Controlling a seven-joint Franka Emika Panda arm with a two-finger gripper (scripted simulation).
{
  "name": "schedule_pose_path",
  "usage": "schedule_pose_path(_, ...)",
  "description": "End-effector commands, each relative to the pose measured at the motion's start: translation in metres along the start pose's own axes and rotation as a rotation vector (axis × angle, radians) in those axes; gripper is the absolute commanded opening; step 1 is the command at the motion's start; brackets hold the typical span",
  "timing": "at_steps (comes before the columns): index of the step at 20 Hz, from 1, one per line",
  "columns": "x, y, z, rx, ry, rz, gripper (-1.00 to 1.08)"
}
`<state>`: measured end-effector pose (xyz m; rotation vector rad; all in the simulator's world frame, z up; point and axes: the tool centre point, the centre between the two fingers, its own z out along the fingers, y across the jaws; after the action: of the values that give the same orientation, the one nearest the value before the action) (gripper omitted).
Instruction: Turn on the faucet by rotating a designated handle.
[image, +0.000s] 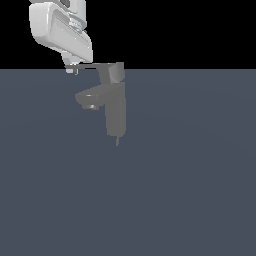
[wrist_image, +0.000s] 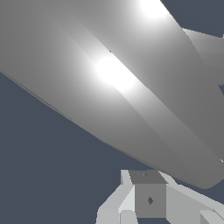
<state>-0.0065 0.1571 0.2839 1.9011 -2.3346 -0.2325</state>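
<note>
Your hand (image: 73, 70) sits at the handle's (image: 95, 65) thin tip; whether its fingers are spread or pressed together cannot be told. The faucet (image: 114, 107) stands on the desk (image: 190, 190), its blade running level from the cap toward the exterior view's left. Judged: push sideways across that long axis, not along it.

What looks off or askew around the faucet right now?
Nothing looks damaged or spilled. The faucet stands upright, its handle level, pointing toward the exterior view's left. The gripper sits at the handle's tip; the wrist view is mostly filled by the close grey blade.
</note>
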Motion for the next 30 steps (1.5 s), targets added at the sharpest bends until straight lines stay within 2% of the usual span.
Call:
schedule_pose_path(1,0.009,0.006,-0.001,-0.002,0.001,0.006,-1.00)
schedule_pose_path(23,0.051,0.059,-0.003,-0.001,-0.001,0.001,-1.00)
schedule_pose_path(25,0.045,0.059,0.000,-0.006,0.003,-0.008,-1.00)
schedule_pose_path(30,0.073,0.059,0.000,-0.005,0.002,-0.006,-1.00)
